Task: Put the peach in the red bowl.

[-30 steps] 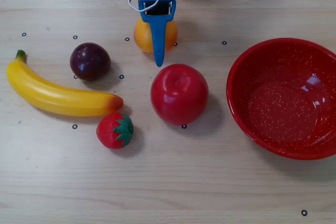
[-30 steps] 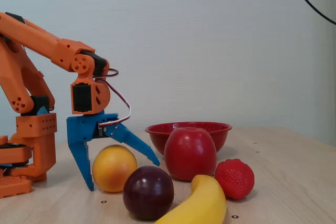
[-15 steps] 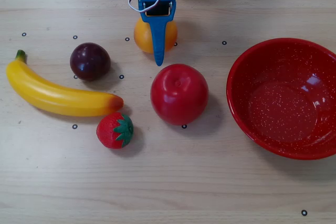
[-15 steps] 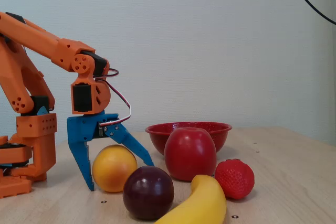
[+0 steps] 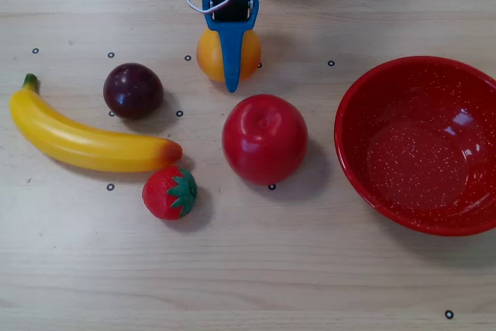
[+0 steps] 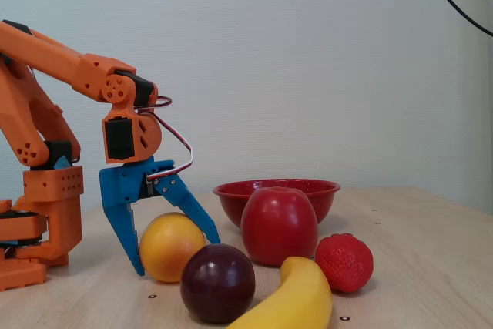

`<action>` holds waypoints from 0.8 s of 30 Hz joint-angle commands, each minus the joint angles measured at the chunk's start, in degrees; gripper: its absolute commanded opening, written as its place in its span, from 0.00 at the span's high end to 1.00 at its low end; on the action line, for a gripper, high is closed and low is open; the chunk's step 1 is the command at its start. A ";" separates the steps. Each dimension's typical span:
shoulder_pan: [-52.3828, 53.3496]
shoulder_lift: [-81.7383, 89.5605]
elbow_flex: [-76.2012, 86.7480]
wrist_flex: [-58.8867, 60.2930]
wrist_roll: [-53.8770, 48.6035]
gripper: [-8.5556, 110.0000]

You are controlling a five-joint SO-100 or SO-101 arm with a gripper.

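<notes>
One peach (image 5: pixel 209 53) sits on the table (image 5: pixel 256 269) near the far edge in the overhead view, yellow-orange and glossy, with the blue gripper (image 5: pixel 229 83) over it; in the fixed view the peach (image 6: pixel 171 246) lies between the two blue fingers (image 6: pixel 123 225), one down at its left side and the other slanting across its upper right. The jaws are closed in around the fruit and appear to touch it on both sides, while the peach rests on the wood or just off it; which, I cannot tell. Above the gripper (image 6: pixel 176 256) the orange arm (image 6: pixel 58 75) reaches in from the left of the fixed view, with a white cable looping by the wrist. Just in front of the peach in the overhead view lies an apple (image 5: pixel 264 139), large and red, and to the left of the peach a dark plum (image 5: pixel 132 91). Below the plum runs a banana (image 5: pixel 85 141), and a strawberry (image 5: pixel 170 192) lies by its reddish tip. Well to the right stands the red bowl (image 5: pixel 364 184), speckled white inside, holding nothing. In the fixed view the bowl (image 6: pixel 231 194) shows behind the apple (image 6: pixel 279 225).
</notes>
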 commanded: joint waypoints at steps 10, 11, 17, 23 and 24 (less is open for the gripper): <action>-0.97 -0.44 -0.26 0.18 0.44 0.93; -0.97 -0.09 -0.53 0.88 0.26 0.93; -0.97 1.41 -2.81 5.71 -0.35 0.93; 0.26 5.36 -8.61 11.51 -2.11 0.93; 0.97 6.15 -10.99 13.36 -2.90 0.93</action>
